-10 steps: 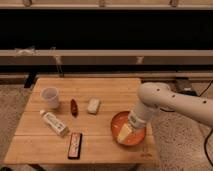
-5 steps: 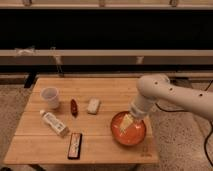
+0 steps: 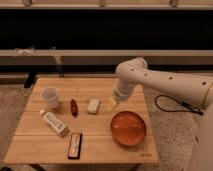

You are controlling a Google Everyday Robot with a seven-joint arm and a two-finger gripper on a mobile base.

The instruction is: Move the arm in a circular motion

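A wooden table (image 3: 105,150) holds an orange bowl (image 3: 128,129) near its right front. The white arm (image 3: 165,82) reaches in from the right, behind the bowl, bends at a rounded joint and angles down. Its pale yellowish gripper (image 3: 111,104) hangs low over the table, just behind and left of the bowl; whether it is released or clenched cannot be told. Left of the bowl lie a white block (image 3: 93,105), a small red item (image 3: 74,106), a white cup (image 3: 50,96), a white bottle (image 3: 55,123) on its side and a dark bar (image 3: 75,145).
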